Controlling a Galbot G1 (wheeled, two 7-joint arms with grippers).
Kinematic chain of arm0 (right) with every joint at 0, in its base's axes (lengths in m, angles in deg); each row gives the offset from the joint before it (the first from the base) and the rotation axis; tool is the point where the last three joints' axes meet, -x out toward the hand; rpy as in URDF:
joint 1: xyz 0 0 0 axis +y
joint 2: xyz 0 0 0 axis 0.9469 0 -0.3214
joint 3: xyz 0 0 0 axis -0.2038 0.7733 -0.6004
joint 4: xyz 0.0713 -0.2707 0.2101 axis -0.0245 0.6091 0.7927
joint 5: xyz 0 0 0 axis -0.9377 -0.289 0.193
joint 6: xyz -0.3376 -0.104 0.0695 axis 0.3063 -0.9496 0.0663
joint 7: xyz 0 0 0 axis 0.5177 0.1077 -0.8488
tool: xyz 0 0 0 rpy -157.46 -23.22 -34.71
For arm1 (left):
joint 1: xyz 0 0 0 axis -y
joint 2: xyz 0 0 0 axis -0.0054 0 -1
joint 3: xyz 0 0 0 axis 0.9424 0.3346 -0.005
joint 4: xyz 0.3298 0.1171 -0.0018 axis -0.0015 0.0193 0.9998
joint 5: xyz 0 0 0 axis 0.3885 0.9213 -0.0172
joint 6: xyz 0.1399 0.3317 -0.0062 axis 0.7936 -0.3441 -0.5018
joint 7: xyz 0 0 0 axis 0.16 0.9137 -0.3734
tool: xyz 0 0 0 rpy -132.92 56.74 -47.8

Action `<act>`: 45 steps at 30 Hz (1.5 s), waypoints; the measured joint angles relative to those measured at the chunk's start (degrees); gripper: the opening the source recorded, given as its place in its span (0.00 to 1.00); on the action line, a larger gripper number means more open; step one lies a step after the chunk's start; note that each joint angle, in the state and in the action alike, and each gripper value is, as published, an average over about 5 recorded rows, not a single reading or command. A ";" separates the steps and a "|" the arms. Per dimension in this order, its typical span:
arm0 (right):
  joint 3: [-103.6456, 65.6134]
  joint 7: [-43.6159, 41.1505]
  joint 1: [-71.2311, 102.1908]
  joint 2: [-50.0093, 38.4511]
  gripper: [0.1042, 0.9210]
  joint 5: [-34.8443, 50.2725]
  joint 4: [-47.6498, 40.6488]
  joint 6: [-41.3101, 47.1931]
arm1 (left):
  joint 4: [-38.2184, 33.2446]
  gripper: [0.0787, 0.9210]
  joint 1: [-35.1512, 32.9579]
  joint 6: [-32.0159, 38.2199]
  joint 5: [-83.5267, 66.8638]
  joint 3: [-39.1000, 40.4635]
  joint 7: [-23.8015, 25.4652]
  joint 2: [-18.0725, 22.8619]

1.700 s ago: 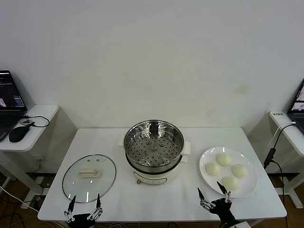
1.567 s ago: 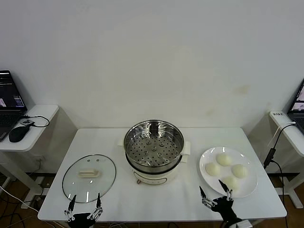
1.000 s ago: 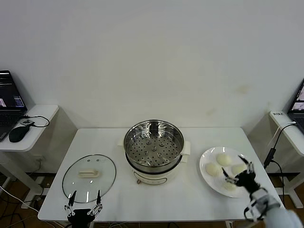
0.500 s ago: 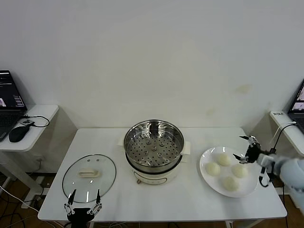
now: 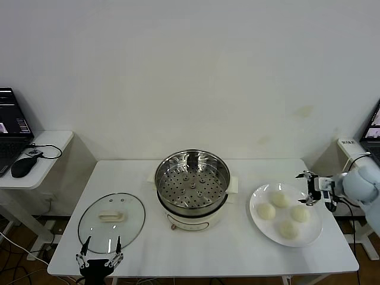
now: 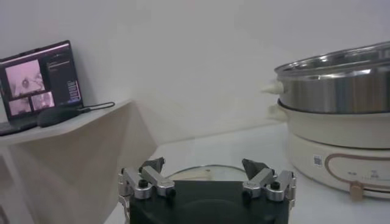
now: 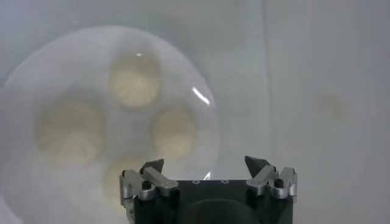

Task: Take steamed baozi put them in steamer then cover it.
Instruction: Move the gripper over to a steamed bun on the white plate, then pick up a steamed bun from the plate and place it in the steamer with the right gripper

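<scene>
Four cream-white baozi lie on a white plate (image 5: 313, 233) at the table's right: one at the back (image 5: 279, 199), one on the left (image 5: 265, 211), one on the right (image 5: 300, 214), one at the front (image 5: 288, 229). My right gripper (image 5: 304, 189) is open and empty, hovering by the plate's far right rim; its wrist view (image 7: 204, 163) looks down on the baozi (image 7: 173, 131). The steel steamer (image 5: 192, 181) stands empty mid-table. The glass cover (image 5: 111, 218) lies flat at the front left. My left gripper (image 5: 99, 257) is open at the table's front edge, just before the cover (image 6: 201, 173).
A side table at the left carries a laptop (image 5: 12, 130) and a mouse (image 5: 24, 167). Another side table with a laptop (image 5: 371, 133) and a hanging cable (image 5: 341, 187) stands close to the right arm. The steamer (image 6: 335, 79) rises to the left gripper's right.
My right gripper has swung from the table's front edge up and rightward, across the plate to its far right rim. The left gripper has shifted slightly at the front edge.
</scene>
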 measured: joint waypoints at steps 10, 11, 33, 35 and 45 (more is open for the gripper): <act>9.21 -2.18 -7.57 5.92 0.88 -2.10 -7.54 -0.92 | 0.00 0.88 0.13 -0.08 -0.02 -0.94 0.07 -0.23; 9.81 -2.30 -8.02 6.52 0.88 -2.36 -8.24 -0.96 | 0.01 0.88 0.15 -0.11 -0.08 -1.03 0.07 -0.25; 13.99 -2.88 -11.48 12.66 0.75 -5.41 -17.06 -0.41 | -0.17 0.88 0.44 -0.49 -0.90 -1.39 0.13 -0.37; 14.11 -2.87 -11.60 12.86 0.73 -5.48 -17.50 -0.34 | -0.25 0.88 0.42 -0.48 -0.88 -1.42 0.12 -0.32; 14.70 -3.52 -12.11 13.07 0.59 -5.26 -17.99 -0.39 | -0.30 0.88 0.28 -0.36 -0.85 -1.46 -0.01 -0.11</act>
